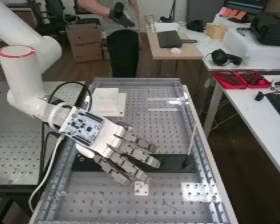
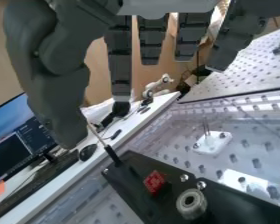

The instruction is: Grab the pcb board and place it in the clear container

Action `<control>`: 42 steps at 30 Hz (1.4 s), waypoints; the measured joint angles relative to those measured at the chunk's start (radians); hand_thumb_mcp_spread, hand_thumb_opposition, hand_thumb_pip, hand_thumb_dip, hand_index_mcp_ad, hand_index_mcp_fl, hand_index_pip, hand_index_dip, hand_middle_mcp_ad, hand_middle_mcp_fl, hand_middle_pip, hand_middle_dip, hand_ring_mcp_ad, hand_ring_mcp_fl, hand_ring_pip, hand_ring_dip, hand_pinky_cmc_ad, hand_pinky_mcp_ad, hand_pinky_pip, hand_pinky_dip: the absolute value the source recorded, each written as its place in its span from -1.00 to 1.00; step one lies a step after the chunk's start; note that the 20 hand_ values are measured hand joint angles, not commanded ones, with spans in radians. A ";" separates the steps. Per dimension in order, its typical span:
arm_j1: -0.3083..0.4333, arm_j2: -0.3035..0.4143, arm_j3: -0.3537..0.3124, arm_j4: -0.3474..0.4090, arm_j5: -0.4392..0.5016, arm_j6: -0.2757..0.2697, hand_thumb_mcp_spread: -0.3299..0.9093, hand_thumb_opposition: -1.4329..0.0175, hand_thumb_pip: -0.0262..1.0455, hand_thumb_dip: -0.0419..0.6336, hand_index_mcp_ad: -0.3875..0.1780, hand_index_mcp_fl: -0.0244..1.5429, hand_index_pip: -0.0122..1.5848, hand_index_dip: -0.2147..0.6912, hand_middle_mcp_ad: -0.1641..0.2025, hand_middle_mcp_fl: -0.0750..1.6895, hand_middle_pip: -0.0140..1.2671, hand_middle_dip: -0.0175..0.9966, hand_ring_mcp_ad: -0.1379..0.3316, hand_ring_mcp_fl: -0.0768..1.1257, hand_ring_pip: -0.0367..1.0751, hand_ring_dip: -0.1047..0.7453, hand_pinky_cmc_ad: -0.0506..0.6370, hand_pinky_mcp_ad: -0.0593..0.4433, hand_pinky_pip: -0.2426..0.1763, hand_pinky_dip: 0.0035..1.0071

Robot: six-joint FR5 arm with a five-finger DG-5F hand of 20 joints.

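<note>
The hand (image 1: 121,147) is over the perforated bench, its fingers straight and spread above a black plate (image 1: 169,163). In the wrist view the fingers and thumb of the hand (image 2: 154,40) hang down with nothing between them. The black plate (image 2: 220,200) carries a red part, a round metal piece and a thin upright rod (image 2: 96,134). A small white plate (image 2: 212,142) with two thin pins lies beside it. Transparent walls (image 1: 137,84) edge the bench's far end. I cannot tell which item is the pcb board, nor whether these walls are the clear container.
A white block (image 1: 107,101) stands on the bench beyond the hand. The bench's metal rail (image 1: 205,165) runs along the right side. Further right, a white table (image 1: 254,120) holds red trays (image 1: 240,79) and a keyboard. Cables hang by the arm.
</note>
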 joint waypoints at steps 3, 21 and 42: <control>-0.006 -0.029 -0.005 0.017 0.009 0.064 0.16 -0.15 0.19 -0.16 0.19 -0.58 -0.07 -0.16 0.12 -0.91 -0.78 -0.75 0.16 -0.85 -0.81 -0.71 0.06 0.16 -0.29 -0.42; -0.019 -0.131 0.056 0.038 0.007 0.185 0.21 -0.26 0.21 -0.03 0.18 -0.51 0.64 -0.19 0.14 -0.91 -0.77 -0.75 0.16 -0.85 -0.80 -0.71 0.10 0.15 -0.28 -0.53; 0.023 -0.104 0.035 0.154 0.031 -0.219 0.28 -0.30 0.24 0.06 0.01 -0.55 0.61 -0.18 0.12 -0.91 -0.76 -0.75 0.29 -0.85 -0.77 -0.71 0.10 0.03 -0.28 -0.63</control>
